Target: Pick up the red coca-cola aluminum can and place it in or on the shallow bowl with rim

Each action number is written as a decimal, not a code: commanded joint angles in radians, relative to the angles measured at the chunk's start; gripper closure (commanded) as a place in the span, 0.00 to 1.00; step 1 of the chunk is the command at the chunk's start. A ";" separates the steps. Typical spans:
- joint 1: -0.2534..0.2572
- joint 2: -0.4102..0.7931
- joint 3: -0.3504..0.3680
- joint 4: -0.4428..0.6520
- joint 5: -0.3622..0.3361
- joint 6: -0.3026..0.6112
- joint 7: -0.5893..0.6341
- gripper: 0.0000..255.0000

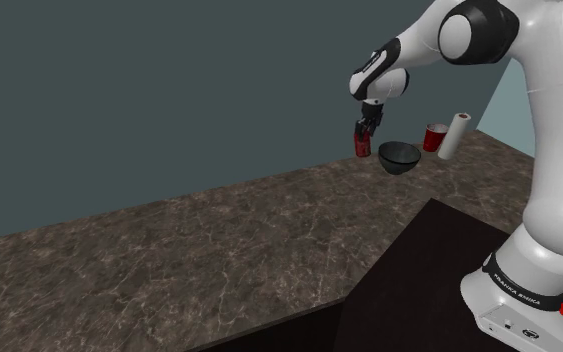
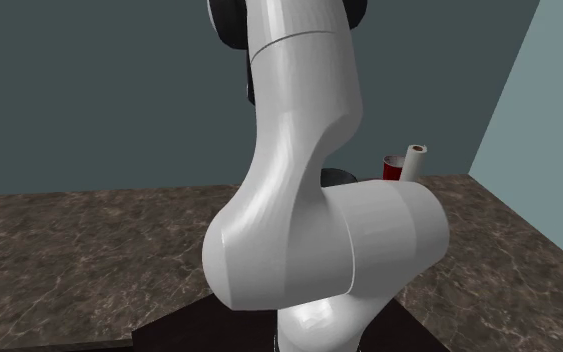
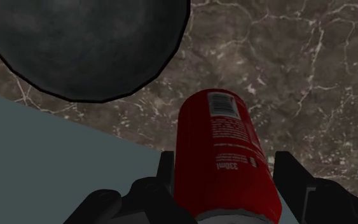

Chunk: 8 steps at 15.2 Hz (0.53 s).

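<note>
Tabletop (image 1: 169, 250) of dark veined stone runs along a grey-green wall in the shoulder view. Near its far edge the end effector (image 1: 367, 128) points down, closed on the red can (image 1: 362, 143). The can hangs upright, its long axis in line with the fingers, and it looks to be clear of the surface. The dark bowl (image 1: 399, 158) sits just beside it toward the view's right and a little lower — the short way the can has to travel. A red cup (image 1: 434, 137) and a white roll (image 1: 455, 135) stand beyond the bowl.

In the second exterior view the arm (image 2: 299, 200) fills the middle, and the cup (image 2: 396, 168) and roll (image 2: 415, 158) peek out by the far corner.

In the wrist view the fingers (image 3: 166, 170) clasp the can (image 3: 225, 149) — the bowl (image 3: 85, 44) lies ahead, off to one side.
</note>
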 commanded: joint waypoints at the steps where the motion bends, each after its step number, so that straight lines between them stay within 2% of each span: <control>1: 0.004 -0.017 -0.005 0.003 -0.007 -0.020 0.005 1.00; 8: 0.014 -0.076 -0.020 0.012 -0.028 -0.086 0.019 1.00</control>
